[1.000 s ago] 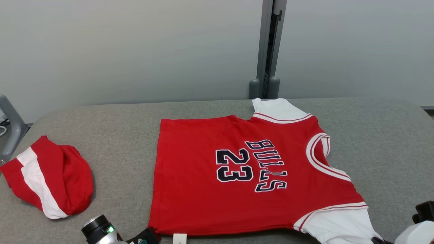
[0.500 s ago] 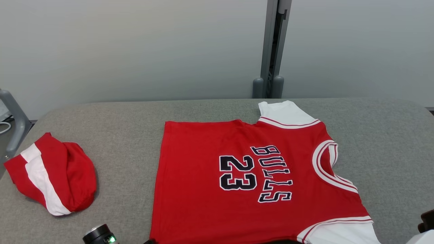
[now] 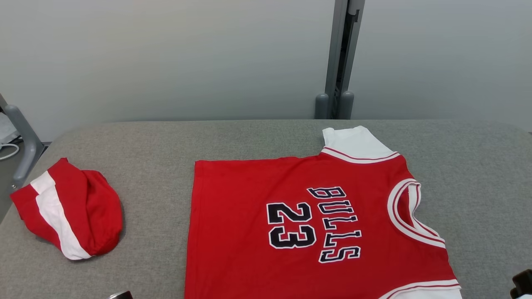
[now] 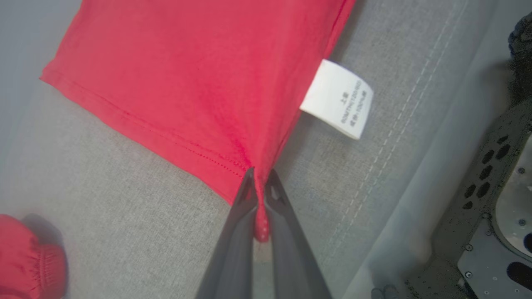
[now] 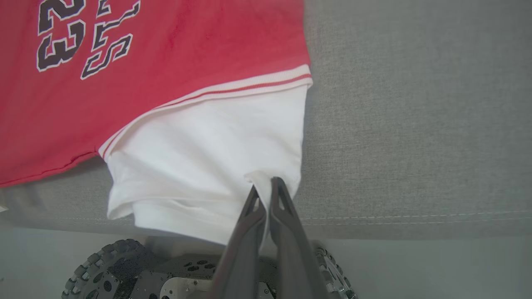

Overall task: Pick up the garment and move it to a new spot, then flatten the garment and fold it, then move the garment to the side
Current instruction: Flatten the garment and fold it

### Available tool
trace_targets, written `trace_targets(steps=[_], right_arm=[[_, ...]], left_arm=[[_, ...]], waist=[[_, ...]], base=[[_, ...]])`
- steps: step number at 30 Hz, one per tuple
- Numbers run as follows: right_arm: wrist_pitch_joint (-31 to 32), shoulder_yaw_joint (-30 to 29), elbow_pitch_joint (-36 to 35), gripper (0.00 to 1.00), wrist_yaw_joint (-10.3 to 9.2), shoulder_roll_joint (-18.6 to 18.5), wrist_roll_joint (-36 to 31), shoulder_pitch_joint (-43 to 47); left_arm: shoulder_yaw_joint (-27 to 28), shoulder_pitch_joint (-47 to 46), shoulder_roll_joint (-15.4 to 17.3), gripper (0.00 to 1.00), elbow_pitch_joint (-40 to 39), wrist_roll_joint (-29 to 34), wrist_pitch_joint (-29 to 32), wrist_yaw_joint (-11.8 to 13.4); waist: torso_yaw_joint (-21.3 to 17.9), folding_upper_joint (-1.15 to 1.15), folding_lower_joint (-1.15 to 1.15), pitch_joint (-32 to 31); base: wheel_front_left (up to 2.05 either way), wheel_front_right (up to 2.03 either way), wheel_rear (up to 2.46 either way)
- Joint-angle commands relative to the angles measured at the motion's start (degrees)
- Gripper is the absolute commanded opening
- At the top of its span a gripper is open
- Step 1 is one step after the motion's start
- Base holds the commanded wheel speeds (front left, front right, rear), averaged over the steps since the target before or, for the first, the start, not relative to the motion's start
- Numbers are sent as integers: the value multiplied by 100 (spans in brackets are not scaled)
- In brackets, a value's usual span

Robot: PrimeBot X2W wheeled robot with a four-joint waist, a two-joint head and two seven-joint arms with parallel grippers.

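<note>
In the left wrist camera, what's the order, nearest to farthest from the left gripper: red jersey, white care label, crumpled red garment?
1. The red jersey: hem corner pinched in the left gripper.
2. The white care label: up and right, at the jersey's edge.
3. The crumpled red garment: far off, lower left corner.

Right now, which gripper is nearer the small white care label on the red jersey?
Left. The left gripper pinches the hem corner beside the care label; the right gripper holds the white sleeve, farther off.
</note>
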Motion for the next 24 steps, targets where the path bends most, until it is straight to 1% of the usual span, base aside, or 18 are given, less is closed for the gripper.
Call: trace_targets(steps=[1,6,11,19,24], right_arm=[[28,11,6,0,1,-65,29,56],[117,28,-72,0,1,-92,117,131],[214,-8,-120,0,1,-113,140,180],[64,-54,-170,0,1,-55,159,5],[-108,-117,-150,0,1,-4,165,-247]], left_arm=[[7,56,77,0,-79,-20,70,30],[-25,214,317,0,-698,-87,463,88],[-47,269,468,0,-1038,-116,691,114],[46,328,569,0,-1232,-219,662,268],[41,213,599,0,-1292,-248,678,219]], waist=[[1,0,0,5],[16,0,0,26],[35,0,0,44],[39,0,0,56],[26,0,0,91]], base=[[0,0,0],[0,0,0],[0,0,0],[0,0,0],[0,0,0]])
